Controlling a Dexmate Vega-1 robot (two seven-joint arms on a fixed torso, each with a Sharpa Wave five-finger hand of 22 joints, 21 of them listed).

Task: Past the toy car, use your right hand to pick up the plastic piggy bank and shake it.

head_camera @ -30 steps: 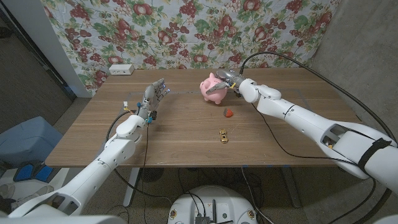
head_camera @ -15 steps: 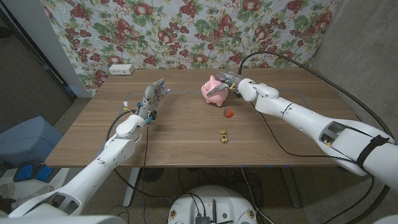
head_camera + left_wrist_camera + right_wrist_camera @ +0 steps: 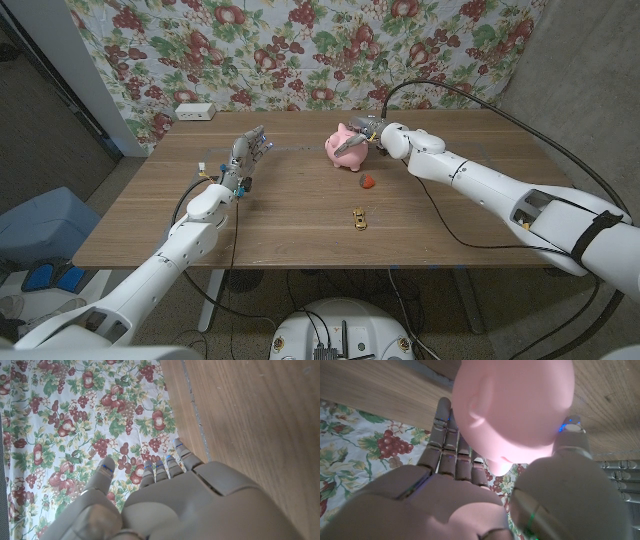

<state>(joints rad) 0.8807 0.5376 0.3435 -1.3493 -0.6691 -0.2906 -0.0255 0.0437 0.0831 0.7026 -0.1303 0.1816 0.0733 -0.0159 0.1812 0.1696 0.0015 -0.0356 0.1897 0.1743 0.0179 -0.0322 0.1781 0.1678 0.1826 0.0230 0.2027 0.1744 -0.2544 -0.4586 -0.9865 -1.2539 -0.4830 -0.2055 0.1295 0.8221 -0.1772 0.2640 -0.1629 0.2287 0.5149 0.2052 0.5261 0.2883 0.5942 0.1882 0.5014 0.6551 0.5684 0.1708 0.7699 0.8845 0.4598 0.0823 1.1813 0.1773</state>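
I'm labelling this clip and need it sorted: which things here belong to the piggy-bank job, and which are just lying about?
Part of the job:
- pink piggy bank, gripped by the right hand
- toy car, the landmark in front of it

Just lying about:
- small red thing on the table
- white box at the far edge
- left hand, holding nothing

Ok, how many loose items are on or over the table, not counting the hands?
4: the pink piggy bank in the right hand; a small red object just in front of it; the yellow toy car nearer the robot; a white box at the far left corner.
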